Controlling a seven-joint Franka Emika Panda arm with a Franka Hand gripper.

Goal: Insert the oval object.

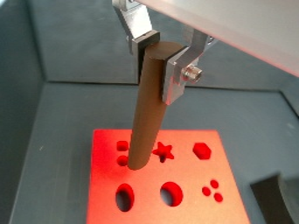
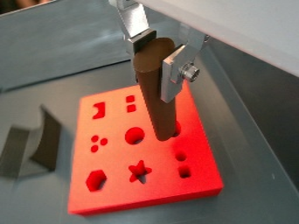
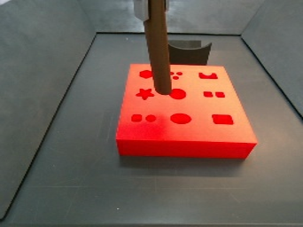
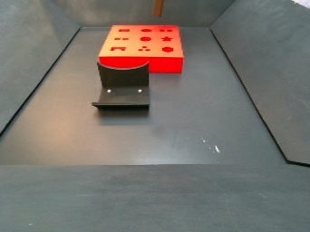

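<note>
Brown and straight, the peg (image 1: 146, 109) hung with its long axis close to vertical, its upper end clamped between the two silver fingers (image 1: 177, 74) of the gripper (image 1: 159, 51) and its lower end pointing down at the red block (image 1: 187, 184). In both wrist views the fingers were clenched on the peg's top, one plate on each side, with a screw head showing on the nearer plate. The peg's (image 2: 155, 92) tip sat over the block's (image 2: 117, 188) top face, near the round hole (image 2: 135, 135); it hovered above the face. In a side view the peg (image 3: 155, 49) rose from above the block (image 3: 183, 133) straight out of the frame, its foot beside the star hole (image 3: 145, 92) and a round hole (image 3: 178, 92); the gripper itself was cut off above. Behind the block stood the dark curved block (image 3: 190, 51). In a side view from farther off, only a sliver of the peg (image 4: 159, 7) showed above the block (image 4: 143, 47), and the fixture (image 4: 122, 86) stood on the grey floor (image 4: 182, 136) just in front of it.
</note>
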